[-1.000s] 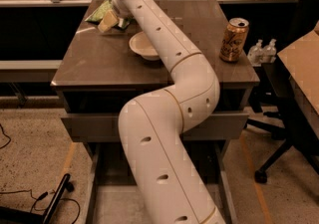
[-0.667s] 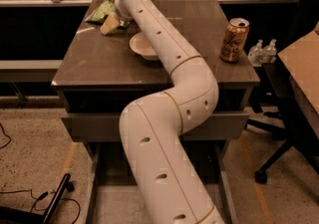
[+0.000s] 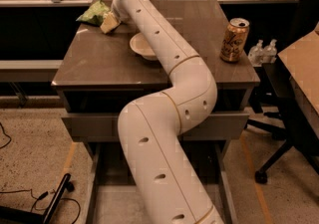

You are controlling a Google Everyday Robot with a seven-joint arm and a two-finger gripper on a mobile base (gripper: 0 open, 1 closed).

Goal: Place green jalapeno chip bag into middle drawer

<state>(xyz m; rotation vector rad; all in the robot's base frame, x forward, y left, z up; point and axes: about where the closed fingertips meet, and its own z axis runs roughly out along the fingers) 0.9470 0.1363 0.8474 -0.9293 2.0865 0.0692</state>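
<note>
The green jalapeno chip bag (image 3: 93, 13) lies on the far left corner of the brown cabinet top (image 3: 99, 61). It is wrinkly green with pale patches. My white arm reaches across the top from the front. My gripper (image 3: 110, 22) sits low at the bag's right edge, touching or just beside it. The arm's wrist hides most of the gripper. The drawer fronts (image 3: 94, 126) show below the top, partly behind the arm.
A white bowl (image 3: 141, 47) sits mid-top, partly under the arm. An orange drink can (image 3: 234, 40) stands at the right edge. Two small bottles (image 3: 263, 51) stand beyond it, with a tan table (image 3: 304, 63) at right. A cable and dark bar (image 3: 55, 200) lie on the floor.
The arm has shifted only slightly. The gripper stays at the right edge of the bag, and the bag has shifted a little to the left; the bowl and can have not visibly moved.
</note>
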